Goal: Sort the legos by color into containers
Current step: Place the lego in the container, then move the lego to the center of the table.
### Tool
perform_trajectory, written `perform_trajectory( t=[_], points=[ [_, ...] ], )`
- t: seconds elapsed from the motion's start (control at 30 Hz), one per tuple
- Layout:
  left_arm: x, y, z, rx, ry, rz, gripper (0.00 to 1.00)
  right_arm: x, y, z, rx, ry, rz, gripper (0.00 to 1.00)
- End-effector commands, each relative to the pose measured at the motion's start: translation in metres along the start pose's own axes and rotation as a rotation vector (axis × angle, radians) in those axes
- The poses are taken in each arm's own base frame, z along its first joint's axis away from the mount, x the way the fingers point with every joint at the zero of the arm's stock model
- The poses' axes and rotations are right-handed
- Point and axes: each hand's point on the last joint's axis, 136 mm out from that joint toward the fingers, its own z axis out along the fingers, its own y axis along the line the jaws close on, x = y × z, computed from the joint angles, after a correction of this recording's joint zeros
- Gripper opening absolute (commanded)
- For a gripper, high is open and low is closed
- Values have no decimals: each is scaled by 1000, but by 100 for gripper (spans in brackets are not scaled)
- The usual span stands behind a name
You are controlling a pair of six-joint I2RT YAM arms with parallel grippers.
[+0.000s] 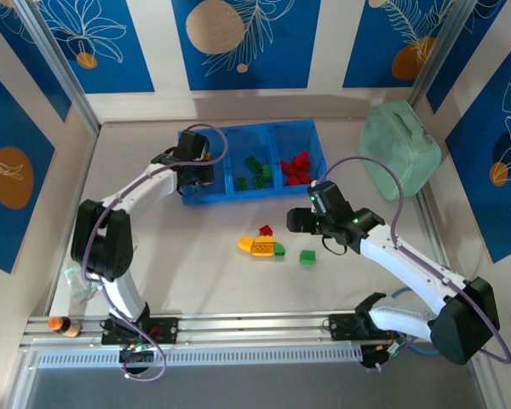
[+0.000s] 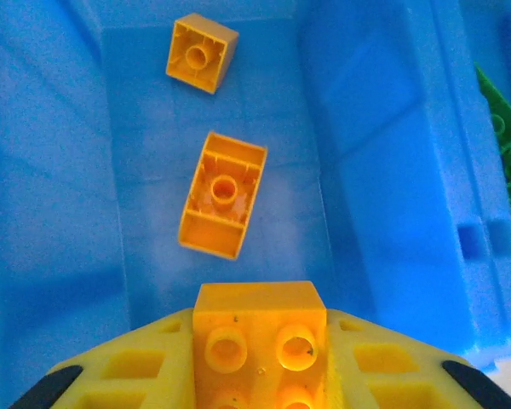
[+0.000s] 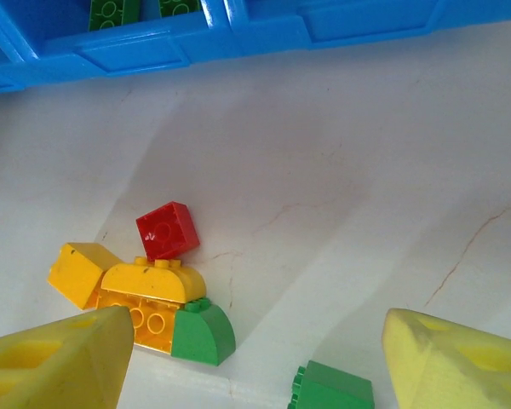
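Note:
My left gripper (image 1: pixel 196 176) hangs over the left compartment of the blue tray (image 1: pixel 238 198), shut on a yellow-orange brick (image 2: pixel 260 345). Two more yellow-orange bricks (image 2: pixel 222 193) lie upside down on that compartment's floor. Green bricks (image 1: pixel 257 171) fill the middle compartment and red bricks (image 1: pixel 297 167) the right one. On the table a cluster lies: a red brick (image 3: pixel 168 230), a yellow block (image 3: pixel 78 272), a rounded yellow brick (image 3: pixel 153 294) and a rounded green brick (image 3: pixel 202 333). A single green brick (image 3: pixel 332 388) lies apart. My right gripper (image 3: pixel 255 366) hovers open above them, holding nothing.
A pale mint-green rounded case (image 1: pixel 398 149) stands at the back right beside the tray. A small bottle with an orange cap (image 1: pixel 61 325) lies at the near left edge. Blue patterned walls close the table on three sides.

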Motion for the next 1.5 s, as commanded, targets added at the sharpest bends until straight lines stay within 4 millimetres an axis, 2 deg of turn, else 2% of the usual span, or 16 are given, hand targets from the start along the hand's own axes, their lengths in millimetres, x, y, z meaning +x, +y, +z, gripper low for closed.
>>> perform_trajectory(
  t=[0.0, 0.13, 0.2, 0.4, 0.5, 0.77, 0.9, 1.1, 1.23, 1.47],
  points=[
    [-9, -1, 7, 7, 26, 21, 37, 9, -7, -4, 10, 17, 21, 77],
    [-12, -7, 3, 28, 51, 18, 71, 9, -10, -9, 18, 13, 16, 77],
    [-14, -14, -9, 40, 22, 29, 77, 9, -11, -11, 16, 11, 15, 77],
    [-7, -28, -52, 56, -41, 81, 80, 6, -8, -12, -7, 8, 14, 77],
    [14, -43, -68, 78, -44, 125, 80, 4, -6, -10, -12, 1, 15, 77],
    [91, -87, -92, 144, 2, 227, 80, -3, 2, -4, -43, 16, 14, 78],
    [122, -98, -86, 197, 41, 210, 80, -6, 6, 1, -66, 29, 26, 80],
    [159, -104, -62, 174, 116, 226, 78, -7, 11, 4, -82, 39, 30, 80],
    [171, -107, -51, 174, 135, 214, 78, -5, 8, 2, -74, 38, 29, 80],
    [178, -115, -42, 186, 155, 210, 75, 1, 6, 8, -75, 50, 37, 80]
  ],
)
